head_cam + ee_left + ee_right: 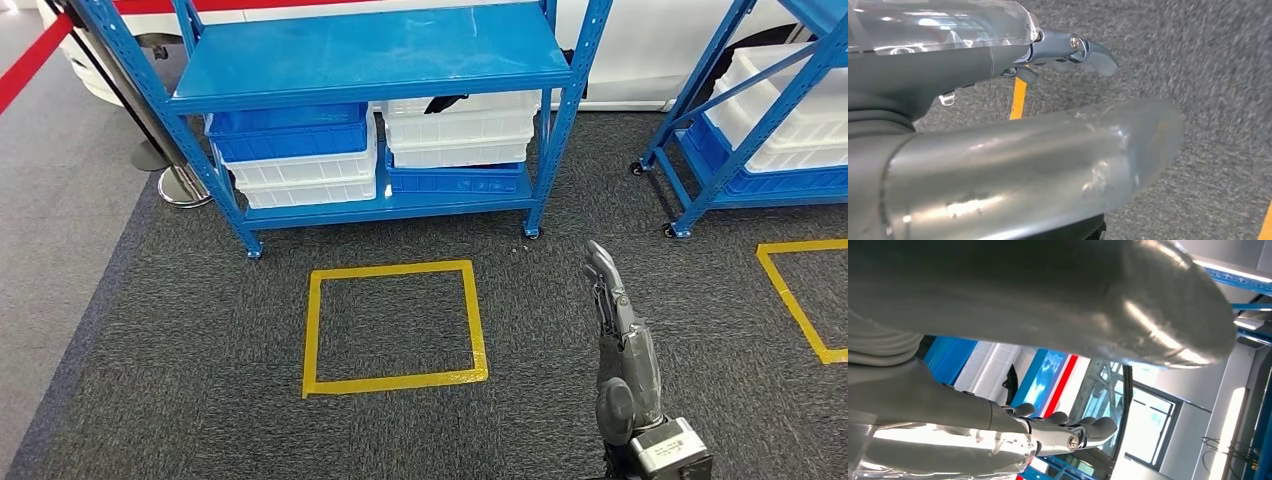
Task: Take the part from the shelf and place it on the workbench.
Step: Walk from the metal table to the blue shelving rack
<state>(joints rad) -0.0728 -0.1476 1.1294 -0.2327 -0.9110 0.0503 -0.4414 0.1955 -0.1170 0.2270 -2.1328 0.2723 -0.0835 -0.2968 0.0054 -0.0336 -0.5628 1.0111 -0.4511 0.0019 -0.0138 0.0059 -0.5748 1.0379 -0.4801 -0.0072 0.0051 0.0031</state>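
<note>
A black part sticks up from the top white bin on the right side of the blue shelf's lower tier. My right hand is raised over the carpet in front of the shelf, to the right of it. Its fingers are stretched forward and hold nothing. The right wrist view shows the same hand with straight fingers pointing toward the shelf. In the left wrist view my left hand hangs over the carpet, thumb and fingers extended, with nothing in it.
Blue and white bins are stacked on the shelf's left side. A yellow tape square marks the carpet before the shelf. A second blue shelf with bins stands at the right. A stanchion base and red belt are at the left.
</note>
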